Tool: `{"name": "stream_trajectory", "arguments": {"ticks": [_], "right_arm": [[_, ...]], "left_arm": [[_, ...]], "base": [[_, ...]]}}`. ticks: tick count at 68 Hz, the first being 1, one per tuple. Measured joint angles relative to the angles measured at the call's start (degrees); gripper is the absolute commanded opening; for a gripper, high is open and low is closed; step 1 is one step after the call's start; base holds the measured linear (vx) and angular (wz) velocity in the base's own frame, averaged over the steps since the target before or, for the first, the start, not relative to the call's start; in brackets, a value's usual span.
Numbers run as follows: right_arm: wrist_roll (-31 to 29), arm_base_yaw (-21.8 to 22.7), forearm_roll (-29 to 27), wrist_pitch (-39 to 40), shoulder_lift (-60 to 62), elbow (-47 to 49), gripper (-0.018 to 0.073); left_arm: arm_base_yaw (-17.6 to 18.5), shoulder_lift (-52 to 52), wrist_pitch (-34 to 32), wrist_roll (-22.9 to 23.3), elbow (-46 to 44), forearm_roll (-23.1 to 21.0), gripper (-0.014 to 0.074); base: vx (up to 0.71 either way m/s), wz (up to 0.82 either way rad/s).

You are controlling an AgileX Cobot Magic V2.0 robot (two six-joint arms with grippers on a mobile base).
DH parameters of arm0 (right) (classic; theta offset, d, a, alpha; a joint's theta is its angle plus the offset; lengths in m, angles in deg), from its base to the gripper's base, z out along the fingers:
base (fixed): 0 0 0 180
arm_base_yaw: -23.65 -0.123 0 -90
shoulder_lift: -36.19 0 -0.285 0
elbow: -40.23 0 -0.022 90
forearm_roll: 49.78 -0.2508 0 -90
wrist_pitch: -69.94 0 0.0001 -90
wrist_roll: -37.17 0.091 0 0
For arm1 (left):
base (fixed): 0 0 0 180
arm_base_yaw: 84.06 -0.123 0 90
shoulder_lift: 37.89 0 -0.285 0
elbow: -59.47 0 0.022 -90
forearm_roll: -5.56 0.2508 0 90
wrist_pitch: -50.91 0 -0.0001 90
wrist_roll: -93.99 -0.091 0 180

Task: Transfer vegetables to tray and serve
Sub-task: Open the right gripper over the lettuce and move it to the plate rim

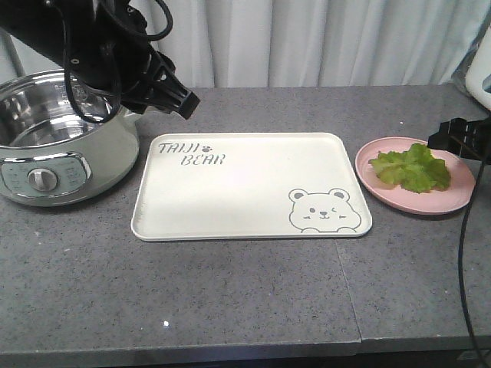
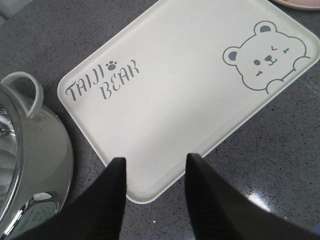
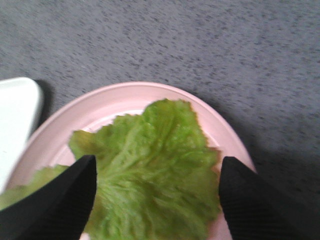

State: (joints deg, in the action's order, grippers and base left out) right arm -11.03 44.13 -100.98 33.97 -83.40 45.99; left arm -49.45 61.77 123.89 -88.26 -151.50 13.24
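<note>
Lettuce leaf (image 1: 412, 169) sits on the pink plate (image 1: 406, 202) by the right edge of the bench (image 1: 230, 291), right gripper (image 3: 157, 167) hanging over it spread wide and empty, presumably lining up the grab, while left gripper (image 2: 156, 160) gapes empty over the tray (image 1: 245, 184).

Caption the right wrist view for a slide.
Right gripper, jaws open, poised over the lettuce leaf on the pink plate, tray corner at left.
</note>
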Motion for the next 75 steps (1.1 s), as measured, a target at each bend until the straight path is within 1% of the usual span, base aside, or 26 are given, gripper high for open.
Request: {"name": "stream_trajectory", "arguments": {"ticks": [7,17,32,43,49,63,69,75], "right_arm": [[3.6,0.0,4.9,0.4,0.9,0.0,0.0469],[9.5,0.0,10.1,0.0,3.1,0.0,0.0442],[20.5,0.0,19.9,-4.7,3.8,0.1,0.0441],[25.9,0.0,25.9,-6.0,3.5,0.1,0.0441],[27.5,0.0,27.1,-6.3,3.4,0.1,0.0441],[28.6,0.0,27.5,-7.7,1.2,0.3,0.0433],[28.6,0.0,27.6,-8.6,-0.2,0.3,0.0405],[28.7,0.0,27.6,-8.8,-1.0,0.3,0.0346]], "left_arm": [[0.0,0.0,0.0,0.0,0.0,0.0,0.0265],[0.0,0.0,0.0,0.0,0.0,0.0,0.0265],[0.0,0.0,0.0,0.0,0.0,0.0,0.0265],[0.0,0.0,0.0,0.0,0.0,0.0,0.0265],[0.0,0.0,0.0,0.0,0.0,0.0,0.0265],[0.0,0.0,0.0,0.0,0.0,0.0,0.0265],[0.0,0.0,0.0,0.0,0.0,0.0,0.0265],[0.0,0.0,0.0,0.0,0.0,0.0,0.0265]], "base": [[0.00,0.00],[0.00,0.00],[0.00,0.00],[0.00,0.00],[0.00,0.00],[0.00,0.00],[0.00,0.00],[0.00,0.00]]}}
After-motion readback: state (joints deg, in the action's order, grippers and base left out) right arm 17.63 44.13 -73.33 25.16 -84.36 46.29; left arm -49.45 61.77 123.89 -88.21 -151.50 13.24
